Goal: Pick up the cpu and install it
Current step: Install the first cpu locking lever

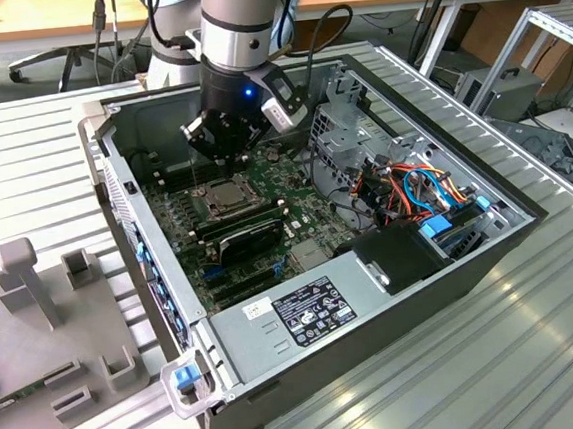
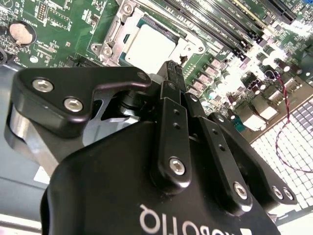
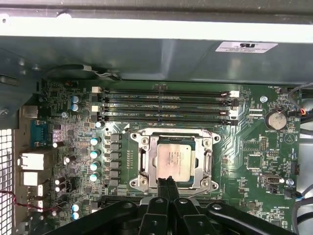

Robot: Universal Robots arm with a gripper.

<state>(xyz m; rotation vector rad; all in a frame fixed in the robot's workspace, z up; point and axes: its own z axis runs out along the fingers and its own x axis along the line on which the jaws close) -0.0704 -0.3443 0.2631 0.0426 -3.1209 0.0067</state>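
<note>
Hovering just above the socket, the gripper hangs inside the open computer case, its two fingers pressed together with nothing between them. The cpu lies flat inside the socket frame on the green motherboard. Its dull metal top faces up, just beside the rows of memory slots. In the first wrist view the closed fingers end at the frame's edge and, as far as I can judge, are apart from the chip.

From where I stand, the picking up and the placing look done, since the chip sits square in its seat (whether the frame is latched down over it, I cannot tell). If anything is left, it would be that locking down.

As for writing, there is a white label on the case wall and a black label on the grey metal cover. The chip's top carries faint print, and none of it is clear enough for me to read.
</note>
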